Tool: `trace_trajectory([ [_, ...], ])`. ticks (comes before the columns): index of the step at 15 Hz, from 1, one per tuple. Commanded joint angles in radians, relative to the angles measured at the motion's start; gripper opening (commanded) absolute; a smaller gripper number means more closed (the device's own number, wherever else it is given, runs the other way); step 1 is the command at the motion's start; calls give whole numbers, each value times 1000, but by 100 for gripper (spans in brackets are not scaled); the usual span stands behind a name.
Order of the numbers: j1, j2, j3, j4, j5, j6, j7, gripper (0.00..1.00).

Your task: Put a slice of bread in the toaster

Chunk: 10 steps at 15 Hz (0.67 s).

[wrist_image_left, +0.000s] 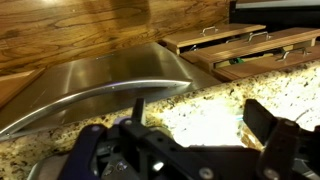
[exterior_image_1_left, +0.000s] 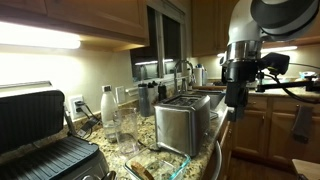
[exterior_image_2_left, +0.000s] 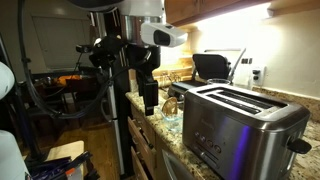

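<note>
the gripper (exterior_image_1_left: 236,99) hangs just beside the toaster (exterior_image_1_left: 182,122), spread wide, and the slice of bread isn't clearly visible; thin, light and crumbly, it likely wants a gentle pinch across its flat faces.

So, the dishwasher front (wrist_image_left: 100,80) is seen as a curved slab of brushed steel filling the left and middle, with light caught along its rounded edge. It's next to a speckled granite surface (wrist_image_left: 215,110), which is lit up pretty bright on the right. Wooden drawers (wrist_image_left: 235,45) with slim metal handles are visible top right, and wood-grain boards (wrist_image_left: 70,30) top left. The gripper (wrist_image_left: 180,140) is spread along the bottom, dark with bluish bits and kinda blurry. Its jaws are set wide apart, and only granite is glimpsed between them.
</note>
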Motion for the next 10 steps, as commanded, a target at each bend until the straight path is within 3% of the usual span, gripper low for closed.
trace_trajectory([
  [1,47,51,25,22,56,19,-21,100],
  [10,167,232,111,67,176,116,-48,100],
])
